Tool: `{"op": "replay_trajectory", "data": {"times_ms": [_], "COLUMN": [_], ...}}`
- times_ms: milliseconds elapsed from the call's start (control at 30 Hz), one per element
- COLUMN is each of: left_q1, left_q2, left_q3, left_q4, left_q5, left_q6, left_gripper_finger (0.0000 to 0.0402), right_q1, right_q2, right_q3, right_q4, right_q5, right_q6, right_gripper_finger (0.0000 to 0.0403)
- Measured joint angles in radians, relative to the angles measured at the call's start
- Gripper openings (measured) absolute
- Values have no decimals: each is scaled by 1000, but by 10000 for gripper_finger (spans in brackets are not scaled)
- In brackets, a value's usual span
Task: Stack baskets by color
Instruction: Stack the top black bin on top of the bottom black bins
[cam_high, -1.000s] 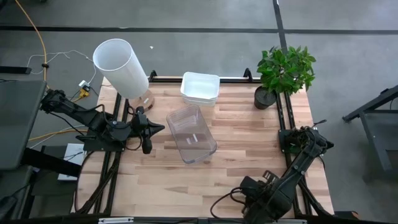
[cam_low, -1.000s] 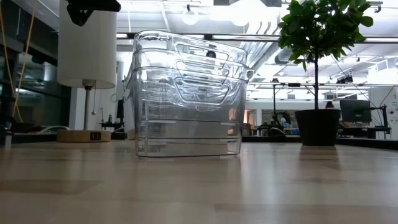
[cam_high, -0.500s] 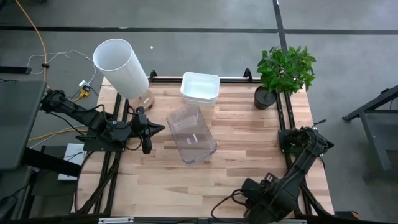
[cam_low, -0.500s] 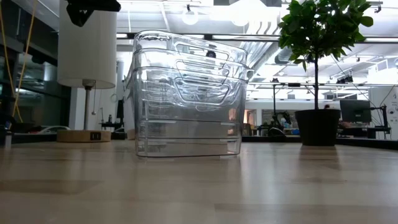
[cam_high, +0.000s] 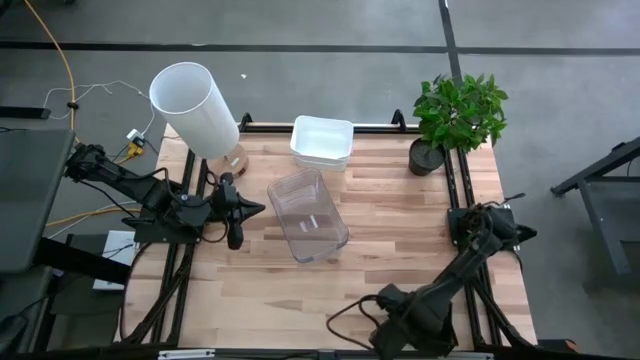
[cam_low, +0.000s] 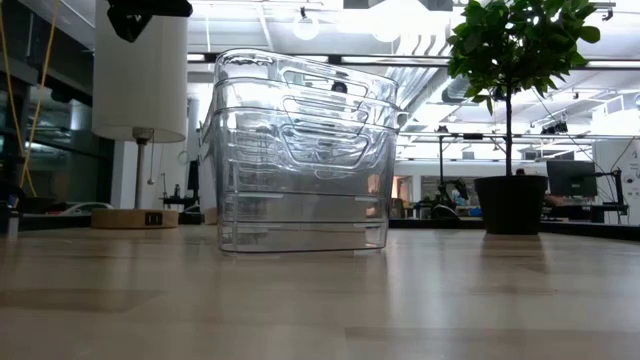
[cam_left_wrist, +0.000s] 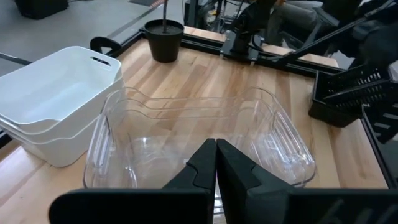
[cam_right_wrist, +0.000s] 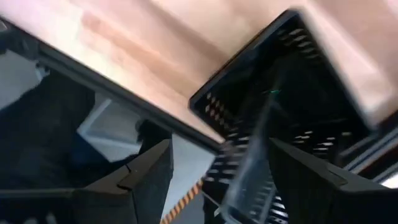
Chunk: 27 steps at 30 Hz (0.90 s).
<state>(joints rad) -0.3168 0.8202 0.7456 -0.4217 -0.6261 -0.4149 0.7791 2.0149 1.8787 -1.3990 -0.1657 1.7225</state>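
Centrally clear baskets (cam_high: 309, 216) nested, white baskets (cam_high: 322, 141) behind, open wood around.

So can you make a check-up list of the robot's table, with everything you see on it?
Surface: wooden table, bare boards showing.
Job's things: clear baskets nested mid-table; white baskets stacked at the far edge; black slotted basket at the table's edge near the right arm.
Clutter: big white cylinder on a wooden base; potted plant in the far corner.
Grippers: left gripper with fingers shut, beside the clear baskets; right gripper open, over the black slotted basket.
Cables: yellow cable and thin wires on the floor, left of the table.
Surroundings: grey floor; workshop room behind.
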Motion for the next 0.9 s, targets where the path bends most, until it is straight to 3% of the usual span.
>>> {"op": "replay_trajectory", "data": {"times_ms": [100,567,700,900], "left_q1": [0,0,0,0], "left_q2": [0,0,0,0], "left_q3": [0,0,0,0], "left_q4": [0,0,0,0], "left_q5": [15,17,17,17], "left_q6": [22,44,44,44], "left_gripper_finger": [0,0,0,0], "right_q1": [-9,-33,-33,-32], "right_q2": [1,2,2,2], "right_q3": [-75,-261,-260,-225], "right_q4": [90,164,146,60], "right_q5": [-56,-147,-136,-138], "right_q6": [0,5,4,-22], "right_gripper_finger": [248,234,178,29]}}
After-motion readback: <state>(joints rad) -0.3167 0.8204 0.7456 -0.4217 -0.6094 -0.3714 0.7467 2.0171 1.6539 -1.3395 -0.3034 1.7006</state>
